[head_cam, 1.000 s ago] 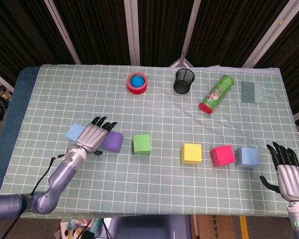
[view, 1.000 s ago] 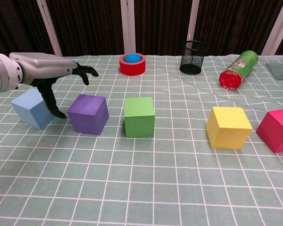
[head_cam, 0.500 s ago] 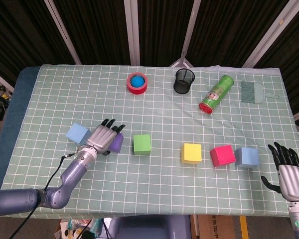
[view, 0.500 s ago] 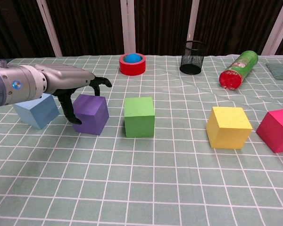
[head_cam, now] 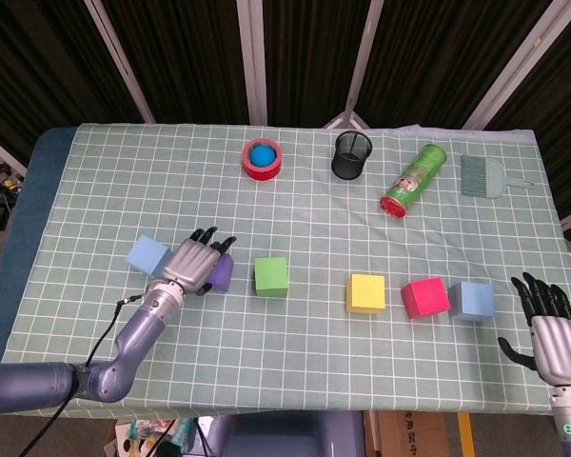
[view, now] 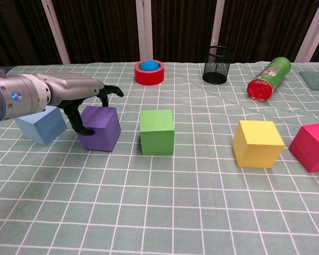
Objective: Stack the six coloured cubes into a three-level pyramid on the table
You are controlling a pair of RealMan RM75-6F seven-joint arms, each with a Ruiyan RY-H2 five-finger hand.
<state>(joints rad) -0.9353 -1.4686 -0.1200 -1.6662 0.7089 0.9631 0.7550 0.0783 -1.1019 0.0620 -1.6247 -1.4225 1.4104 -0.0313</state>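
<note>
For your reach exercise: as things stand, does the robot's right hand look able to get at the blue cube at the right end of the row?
Probably yes. The right hand hovers open just off the blue cube, with only bare tablecloth between them.

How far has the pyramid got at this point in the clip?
Nothing is stacked yet: the green cube, yellow cube, red cube and both light blue cubes lie apart on the checked tablecloth. In hand: the left hand is over the purple cube, fingers around it. The right hand waits open. All three levels remain.
</note>
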